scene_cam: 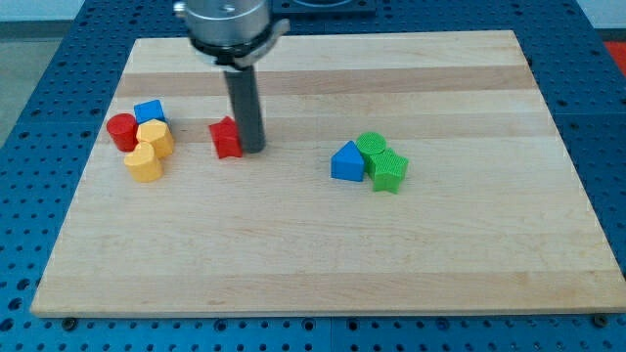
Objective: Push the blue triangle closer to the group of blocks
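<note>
Eight blocks lie on the worktop (pixel 293 254). No pincer here: my tip (pixel 252 150) touches the red block (pixel 227 138), left of centre. The blue triangle (pixel 346 162) sits right of centre, touching two green blocks (pixel 381 162).

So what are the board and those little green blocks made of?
The board looks like pale unpainted wood: long grain streaks and plank bands show, with a matt surface. The two green blocks look like plastic, perhaps 3D-printed, since fine ridges line their sides; I can't be sure. My tip sits beside the red block.
</note>
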You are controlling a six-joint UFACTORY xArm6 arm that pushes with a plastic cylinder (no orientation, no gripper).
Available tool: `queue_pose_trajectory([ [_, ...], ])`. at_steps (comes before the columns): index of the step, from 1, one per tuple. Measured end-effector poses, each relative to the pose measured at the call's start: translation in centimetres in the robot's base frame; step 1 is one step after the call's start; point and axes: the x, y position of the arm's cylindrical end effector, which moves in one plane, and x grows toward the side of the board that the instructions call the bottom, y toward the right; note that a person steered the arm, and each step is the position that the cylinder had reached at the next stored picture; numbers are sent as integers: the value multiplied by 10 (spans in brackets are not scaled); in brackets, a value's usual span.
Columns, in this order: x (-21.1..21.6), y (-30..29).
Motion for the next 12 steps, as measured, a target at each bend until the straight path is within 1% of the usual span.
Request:
queue_pose_trajectory([
  [1, 0, -31],
  [3, 0, -29],
  [4, -4, 23],
  [5, -17, 80],
  [7, -20, 189],
  [9, 16, 190],
  [10, 27, 182],
  [12, 48, 148],
])
